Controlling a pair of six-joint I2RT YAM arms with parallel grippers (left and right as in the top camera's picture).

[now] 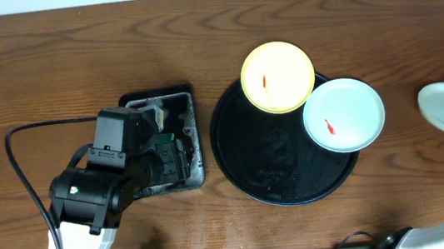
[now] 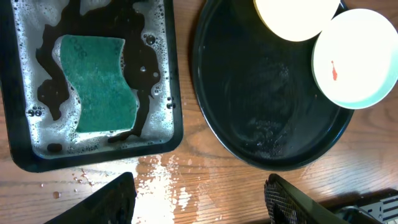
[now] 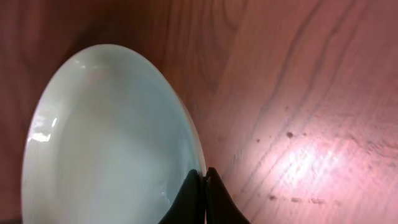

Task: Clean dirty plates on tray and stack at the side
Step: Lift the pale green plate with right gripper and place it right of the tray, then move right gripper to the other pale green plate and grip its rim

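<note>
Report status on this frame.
Left claw open, near soapy green sponge. Right claw shut on rim of clean pale mint round plate, off-tray. Pale yellow plate and second mint plate, both red-smeared, on large round black tray. Nothing blocking.

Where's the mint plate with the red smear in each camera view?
Overhead: smeared mint plate, right of centre, on the round black tray's right rim.
Left wrist: upper right, beside the yellow plate.
Right wrist: not in it; only a second mint plate, no smear visible.
Shared landmark: the tray, overhead and left wrist only.
</note>
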